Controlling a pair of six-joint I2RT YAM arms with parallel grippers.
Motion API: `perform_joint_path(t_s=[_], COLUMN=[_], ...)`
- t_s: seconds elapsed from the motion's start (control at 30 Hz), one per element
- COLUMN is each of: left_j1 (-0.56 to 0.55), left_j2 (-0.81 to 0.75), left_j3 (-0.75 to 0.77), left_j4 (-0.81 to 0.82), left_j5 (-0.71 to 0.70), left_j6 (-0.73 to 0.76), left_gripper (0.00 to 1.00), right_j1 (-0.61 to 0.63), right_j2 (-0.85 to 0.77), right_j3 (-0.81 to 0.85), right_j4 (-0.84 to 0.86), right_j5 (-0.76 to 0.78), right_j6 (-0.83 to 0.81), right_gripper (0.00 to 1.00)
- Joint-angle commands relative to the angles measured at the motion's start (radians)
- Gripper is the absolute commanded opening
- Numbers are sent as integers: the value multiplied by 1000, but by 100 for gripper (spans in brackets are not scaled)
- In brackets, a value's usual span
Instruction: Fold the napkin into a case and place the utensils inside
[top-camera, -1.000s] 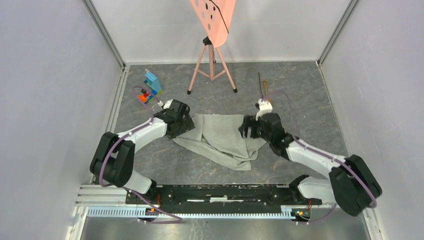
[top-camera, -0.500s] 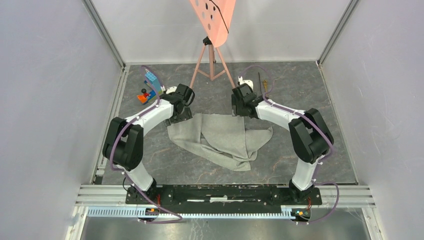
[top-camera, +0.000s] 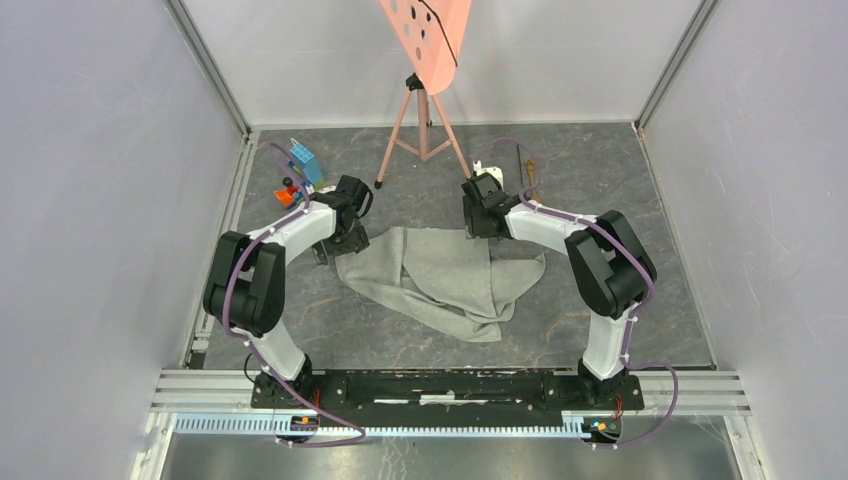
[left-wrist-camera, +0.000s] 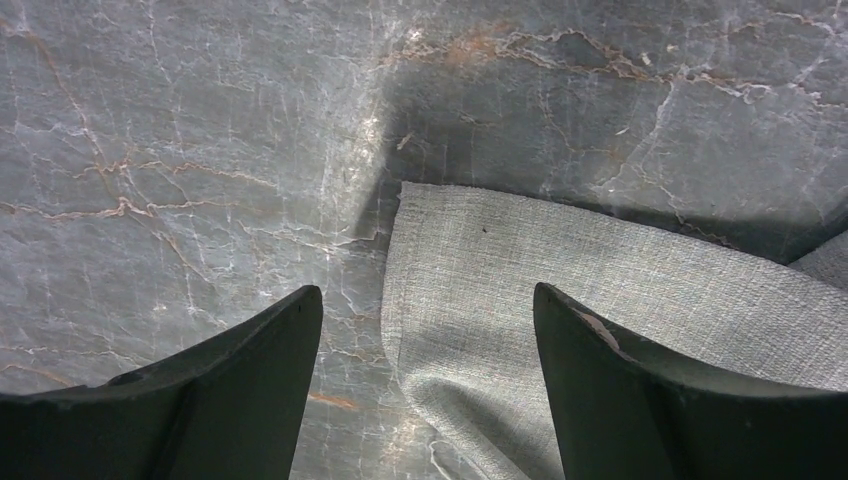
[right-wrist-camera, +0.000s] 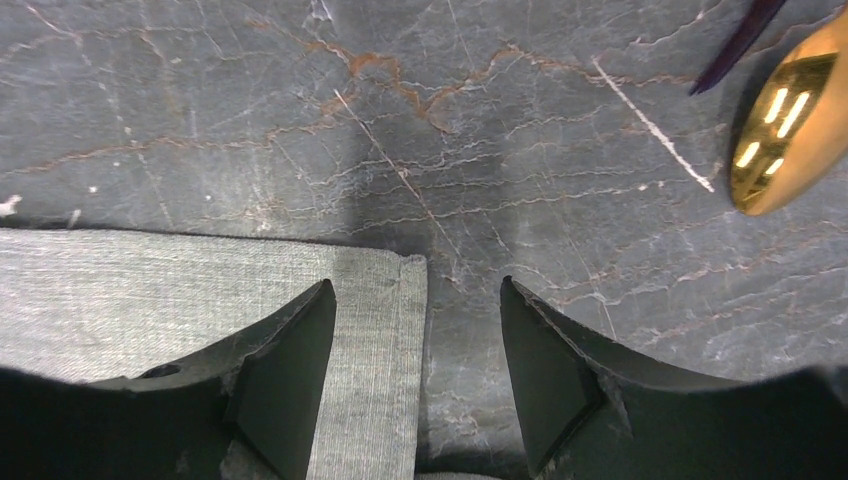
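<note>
Top view: napkin (top-camera: 440, 275) sits mid-desk (top-camera: 620, 290), its far edge running left-right. Your left arm (top-camera: 300, 225) is over the far-left corner and your right arm (top-camera: 545, 225) over the far-right one, so each arm is nearest its own corner. The cloth isn't flat: one flap is thrown over the middle and the near edge is bunched, so no case yet. Gold spoon (top-camera: 531, 172) and black utensil (top-camera: 521, 165) lie side by side beyond the right wrist, long axes pointing away from the bases. The right arm is clearly nearer to them

Left wrist: left fingers (left-wrist-camera: 230, 400) are spread wide and hold nothing. The napkin corner lies just ahead of the tips, in the gap, and the cloth runs off under the right-hand finger. Light-grey weave, with the hem rolled slightly at the side edge

Right wrist: right fingers (right-wrist-camera: 560, 370) are also wide and empty. The corner sits in the gap, about midway between the fingers, flat on the desk with a stitched hem. The spoon's bowl and the black tip are at top right, near the cloth but clear of it

My read: both corners are lined up for a straight-down pinch
</note>
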Motion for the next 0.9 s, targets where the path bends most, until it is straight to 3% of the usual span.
perform_joint_path(t_s=[0.0, 0.3, 0.5, 0.7, 0.8, 0.83, 0.87], left_j1=[5, 9, 10, 33, 73, 85, 92], left_j2=[0, 41, 75, 111, 133, 135, 130], left_j3=[9, 1, -24, -9, -16, -21, -21], left_j4=[28, 22, 39, 79, 143, 171, 181], left_j5=[4, -28, -42, -8, 94, 119, 122], left_j6=[27, 9, -4, 25, 67, 97, 123], left_gripper=[84, 82, 80, 61, 42, 34, 19], right_j1=[6, 5, 2, -2, -5, -5, -5], right_j2=[40, 61, 47, -6, -52, -72, -104], right_j3=[8, -41, -106, -165, -173, -170, -170], right_j4=[39, 82, 162, 261, 288, 287, 280], right_j5=[-2, -15, -29, -47, -50, -53, -53], right_j6=[-6, 11, 7, -43, -85, -110, -126], right_gripper=[67, 60, 42, 18, 0, 0, 0])
